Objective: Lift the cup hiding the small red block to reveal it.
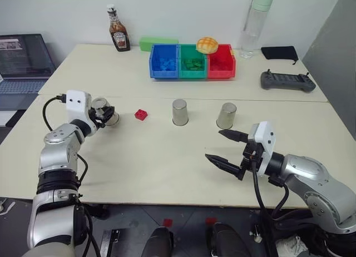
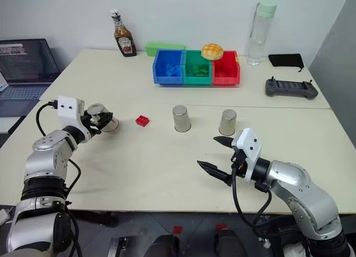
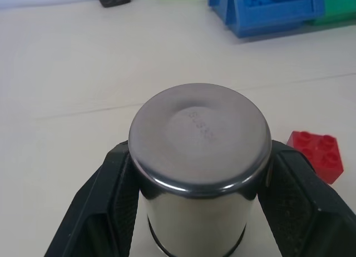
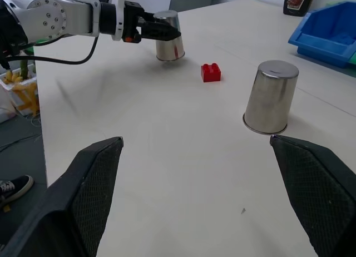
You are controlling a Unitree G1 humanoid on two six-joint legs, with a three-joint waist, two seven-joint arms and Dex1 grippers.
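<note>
On the left side of the table (image 1: 167,173), the cup (image 1: 103,110) sits upside down between the left gripper's (image 1: 105,115) two black fingers (image 3: 105,201), which clamp its sides; from the right wrist view its rim looks at or just off the tabletop, can't tell which. Small red block (image 1: 141,114) lies exposed on the table just beside that cup, toward the middle, nothing touching it. Two more silver cups stand upside down further along the same row: middle cup (image 1: 179,112) and right cup (image 1: 226,115), apart from each other and from the block. Right gripper (image 1: 227,148) hovers above the near right part of the table, fingers spread wide, holding nothing, pointing toward the cup row but well short of it. Back of table: blue bin (image 1: 164,61), green bin (image 1: 193,61) and red bin (image 1: 221,62) side by side, touching, with a yellow bun (image 1: 207,44) resting on the green/red rims. Ketchup bottle (image 1: 118,36) stands back left, a green box (image 1: 158,43) just behind the bins, clear water bottle (image 1: 255,26) back right, black pouch (image 1: 280,53) and black controller (image 1: 287,81) further right. Laptop (image 1: 22,62) sits off the left edge.
</note>
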